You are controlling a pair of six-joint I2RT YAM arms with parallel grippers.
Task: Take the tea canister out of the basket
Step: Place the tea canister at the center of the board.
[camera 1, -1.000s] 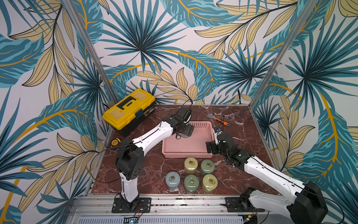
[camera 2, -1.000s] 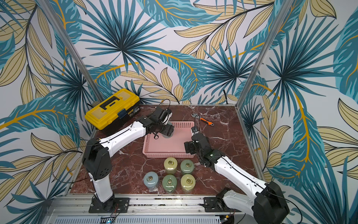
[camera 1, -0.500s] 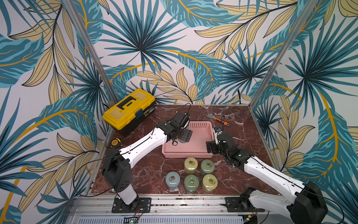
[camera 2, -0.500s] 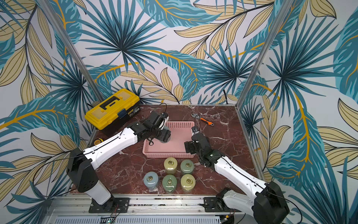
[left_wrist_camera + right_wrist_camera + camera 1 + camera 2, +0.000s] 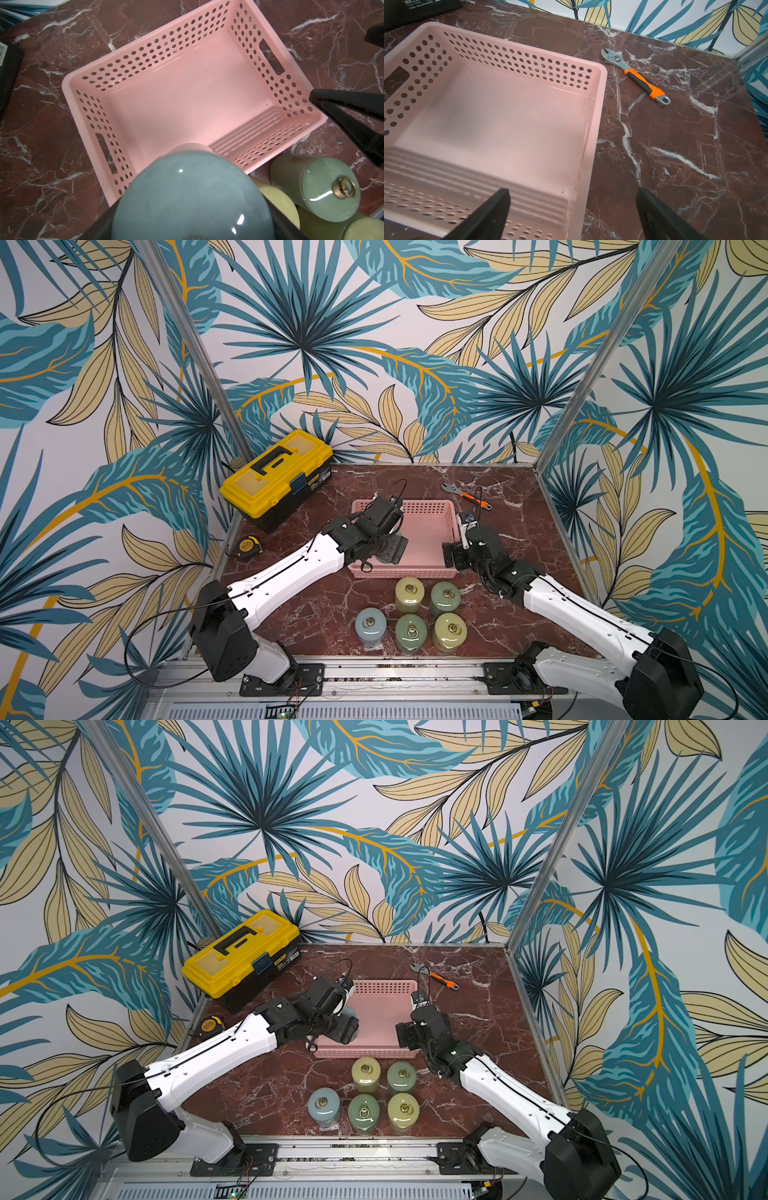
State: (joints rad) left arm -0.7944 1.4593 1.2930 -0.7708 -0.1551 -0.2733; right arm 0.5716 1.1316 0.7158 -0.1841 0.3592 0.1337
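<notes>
blue tea canister (image 5: 193,197) hangs seemingly above basket (image 5: 187,93) rim.

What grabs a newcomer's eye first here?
The empty pink basket sits mid-table, with the left gripper holding a blue tea canister over its near-left part. Five more canisters stand clustered in front of it, and a yellow toolbox sits in the back-left corner.

The left fingers (image 5: 95,228), holding the tea canister (image 5: 193,197), have drawn back toward the basket's (image 5: 430,506) near edge.
</notes>
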